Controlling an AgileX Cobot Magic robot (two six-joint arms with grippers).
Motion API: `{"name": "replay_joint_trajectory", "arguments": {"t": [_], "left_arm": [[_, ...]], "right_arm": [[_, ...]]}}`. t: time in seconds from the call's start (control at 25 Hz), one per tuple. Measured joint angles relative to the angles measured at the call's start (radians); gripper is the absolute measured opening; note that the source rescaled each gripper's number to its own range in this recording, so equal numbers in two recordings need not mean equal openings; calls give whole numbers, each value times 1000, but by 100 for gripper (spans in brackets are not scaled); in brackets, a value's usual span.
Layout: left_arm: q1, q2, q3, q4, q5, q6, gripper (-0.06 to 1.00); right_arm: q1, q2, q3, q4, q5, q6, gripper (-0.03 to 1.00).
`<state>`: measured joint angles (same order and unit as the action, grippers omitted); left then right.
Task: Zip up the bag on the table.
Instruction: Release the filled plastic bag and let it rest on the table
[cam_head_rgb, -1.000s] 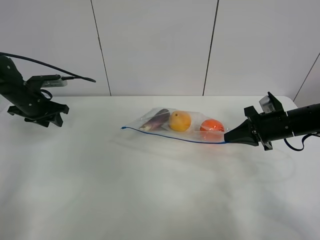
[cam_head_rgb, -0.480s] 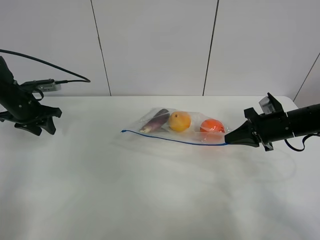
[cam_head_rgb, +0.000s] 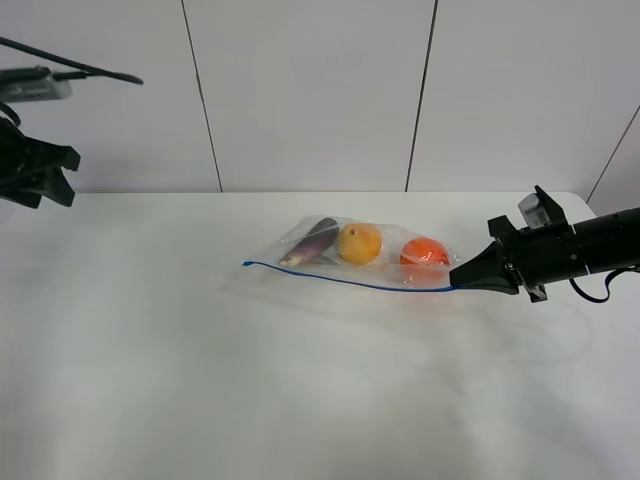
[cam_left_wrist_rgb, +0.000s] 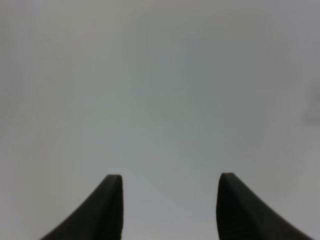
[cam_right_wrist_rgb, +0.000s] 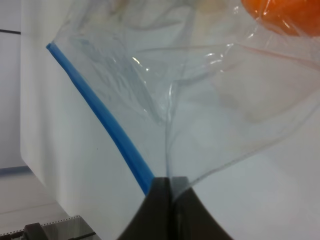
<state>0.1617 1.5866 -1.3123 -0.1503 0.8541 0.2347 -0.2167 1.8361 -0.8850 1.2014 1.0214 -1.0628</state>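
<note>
1. Bag (cam_head_rgb: 350, 262) of clear, thin, crinkled plastic, rectangular, lies flat near the middle of the white matte surface (cam_head_rgb: 300, 390), with a narrow blue zipper strip (cam_head_rgb: 340, 276) along its near edge.
2. Through the film show a dark purple eggplant (cam_head_rgb: 312, 241), long and tapered, a rounded yellow pear (cam_head_rgb: 360, 243) and a round orange (cam_head_rgb: 424, 251), in a row from the bag's left end to its right.
3. The right wrist view gives the close detail: the film (cam_right_wrist_rgb: 210, 100) folds into glossy creases, the blue strip (cam_right_wrist_rgb: 100, 120) runs straight as a raised rib to the fingertips, and only an edge of the orange (cam_right_wrist_rgb: 285, 15) shows. The eggplant and pear are not clear there.
4. The right pincer (cam_head_rgb: 456, 281), black and wedge-shaped, lies low over the surface at the bag's right corner. In its wrist view (cam_right_wrist_rgb: 169, 184) the jaws meet, with the corner film pinched between them just beside the strip's end.
5. The left pincer (cam_head_rgb: 64, 178) hangs high at the far left against the grey panelled wall (cam_head_rgb: 300, 90), well apart from the bag. Its own view (cam_left_wrist_rgb: 170, 176) shows two dark curved fingers spread wide, nothing between them, and only a pale blank field beyond.
</note>
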Motion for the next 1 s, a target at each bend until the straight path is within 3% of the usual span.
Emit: {"name": "replay_joint_trajectory", "arguments": {"t": [0.36, 0.76, 1.0], "left_arm": [[0, -385, 80, 0, 22, 10, 100], [0, -814, 355, -52, -35, 11, 100], [0, -1088, 531, -52, -10, 11, 100]], "right_arm": [[0, 0, 0, 0, -6, 0, 0], [0, 0, 0, 1, -9, 0, 0], [0, 0, 0, 1, -9, 0, 0]]}}
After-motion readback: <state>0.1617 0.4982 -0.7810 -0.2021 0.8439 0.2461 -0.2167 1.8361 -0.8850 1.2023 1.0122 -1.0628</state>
